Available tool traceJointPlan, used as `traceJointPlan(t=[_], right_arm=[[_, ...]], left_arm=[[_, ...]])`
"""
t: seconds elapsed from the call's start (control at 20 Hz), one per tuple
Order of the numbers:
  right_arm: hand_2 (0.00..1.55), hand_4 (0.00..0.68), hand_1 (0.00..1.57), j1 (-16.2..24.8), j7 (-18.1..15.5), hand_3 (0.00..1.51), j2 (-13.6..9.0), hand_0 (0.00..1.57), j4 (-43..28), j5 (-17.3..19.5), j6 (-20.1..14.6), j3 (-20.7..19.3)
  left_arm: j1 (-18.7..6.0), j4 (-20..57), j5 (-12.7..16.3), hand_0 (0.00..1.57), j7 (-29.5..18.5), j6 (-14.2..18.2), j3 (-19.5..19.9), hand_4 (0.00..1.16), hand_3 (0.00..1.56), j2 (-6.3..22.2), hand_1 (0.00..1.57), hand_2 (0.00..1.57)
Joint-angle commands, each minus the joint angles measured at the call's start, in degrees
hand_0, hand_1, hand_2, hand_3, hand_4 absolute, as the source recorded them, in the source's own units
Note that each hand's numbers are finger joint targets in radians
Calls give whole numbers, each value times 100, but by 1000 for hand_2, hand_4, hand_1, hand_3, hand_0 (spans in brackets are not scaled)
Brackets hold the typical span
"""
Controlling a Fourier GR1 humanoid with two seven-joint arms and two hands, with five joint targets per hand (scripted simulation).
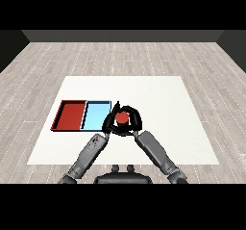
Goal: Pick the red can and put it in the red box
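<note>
Both hands, left hand (110,123) and right hand (135,121), seemingly curl round red can (122,118).

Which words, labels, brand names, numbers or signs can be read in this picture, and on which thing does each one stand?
None can be read.
red can: only its plain red top shows between the two hands; no label is visible.
red tray: no writing.
light blue tray: no writing.
table: no marks.

Both forearms angled inward, left hand (109,123) and right hand (136,122) meeting, fingers curled
</note>
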Motion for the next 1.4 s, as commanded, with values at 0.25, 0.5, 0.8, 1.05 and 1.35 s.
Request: traceJointPlan(t=[0.25,0.5,0.8,1.05,1.35], right_arm=[[1445,588,1459,-315,-341,1395,6,1459,323,-561,-66,235],[1457,511,1471,-442,-33,1405,5,1471,-53,-413,-591,574],[1452,523,1503,-295,186,1400,0,1503,-366,-255,-245,350],[1439,561,1467,-227,39,1392,-83,1467,-143,-250,38,177],[1450,541,1518,-358,-677,1391,0,1518,303,-682,-341,662]], left_arm=[[-188,169,-75,0,107,-88,45,0,0,-2,0,0],[-405,492,-26,0,-32,655,-241,236,0,0,0,0],[-426,-123,57,1552,689,925,-444,868,1384,138,1552,1479],[-594,360,-102,1571,546,1252,-475,996,1446,7,1571,1536],[-702,303,35,1571,526,1807,-865,857,1340,7,1571,1495]])
